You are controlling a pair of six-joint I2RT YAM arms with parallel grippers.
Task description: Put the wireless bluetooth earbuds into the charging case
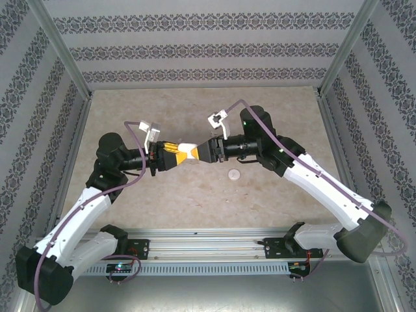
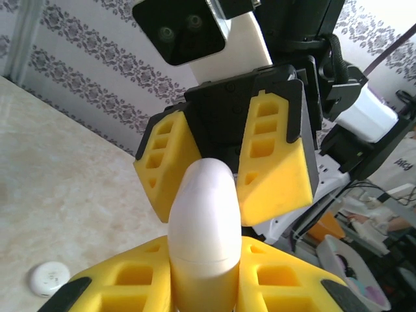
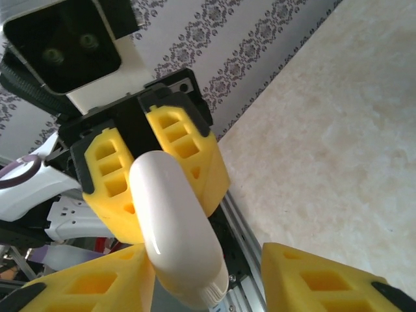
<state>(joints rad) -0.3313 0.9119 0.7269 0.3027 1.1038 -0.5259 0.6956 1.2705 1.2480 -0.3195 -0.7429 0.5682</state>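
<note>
Up in mid-air over the middle of the table [image 1: 279, 117], the left gripper [image 2: 205, 279] is clamping down on the charging case [image 2: 203, 208]. Both of its yellow fingers [image 2: 117, 286] are pressing against the sides near one end. So the case is hanging between the two arms, well off the tabletop and not resting on anything.

From the other side, the right gripper [image 3: 201, 260] is sitting loose around the far end. In its own wrist view one finger is touching the case and the other is standing clearly apart from it, so I'm calling that one released, not gripping. The left is doing all the holding.

Progress-wise, I'm guessing nothing is finished yet. The case is looking shut, with just a thin seam line running around it near the left fingers and no lid flipped up. I honestly can't tell whether the wireless bluetooth earbuds are already sitting inside it. If they aren't, pretty much the whole job is still waiting: getting the lid open, dropping both buds into their slots and closing it.

Down on the table a flat round white disc [image 1: 233, 174] is lying near the right arm, well apart from the case. It isn't looking like part of this.
</note>
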